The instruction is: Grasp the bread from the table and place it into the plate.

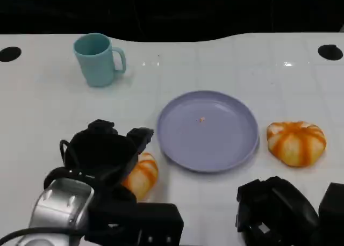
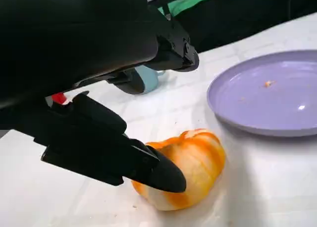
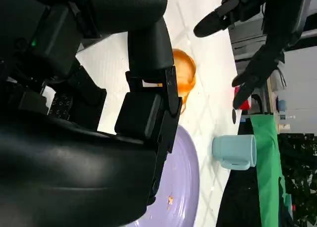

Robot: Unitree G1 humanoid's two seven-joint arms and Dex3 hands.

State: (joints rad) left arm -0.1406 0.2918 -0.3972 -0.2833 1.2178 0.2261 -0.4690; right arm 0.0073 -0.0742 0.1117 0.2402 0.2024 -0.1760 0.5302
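The left robot hand (image 1: 105,154), fingers spread wide, hovers beside the near-left bread roll (image 1: 141,174) (untouched yet?); the purple plate (image 1: 177,144) lies just right.

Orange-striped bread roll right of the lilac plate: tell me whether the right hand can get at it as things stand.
Probably yes. The orange-striped bread roll lies alone on bare white table, just beyond the right hand, with nothing between them. The round lilac plate sits apart, on its other side.
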